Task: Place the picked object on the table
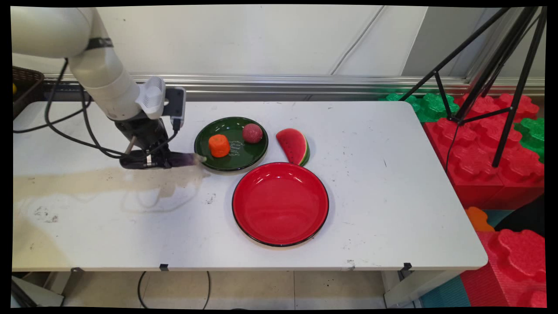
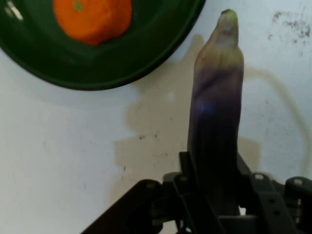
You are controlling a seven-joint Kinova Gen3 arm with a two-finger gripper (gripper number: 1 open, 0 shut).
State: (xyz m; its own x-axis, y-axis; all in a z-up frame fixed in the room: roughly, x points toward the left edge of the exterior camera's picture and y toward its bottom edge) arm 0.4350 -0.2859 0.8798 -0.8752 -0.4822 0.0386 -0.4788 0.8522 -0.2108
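Hand view shows you the gripper (image 2: pixel 214 195) clenched round the thick end of a purple eggplant (image 2: pixel 217 107), its pale green tip pointing away toward the rim of the green plate (image 2: pixel 146 63). You can see it lies low over the white table (image 1: pixel 370 183), just left of that plate, which carries an orange piece (image 1: pixel 219 145) and a red ball (image 1: pixel 252 133). A watermelon slice (image 1: pixel 294 145) and a red plate (image 1: pixel 280 203) sit further right. It looks like a light, stiff, smooth toy, so you may find it slippery; your hold near the thick end leaves the long body free to swing.
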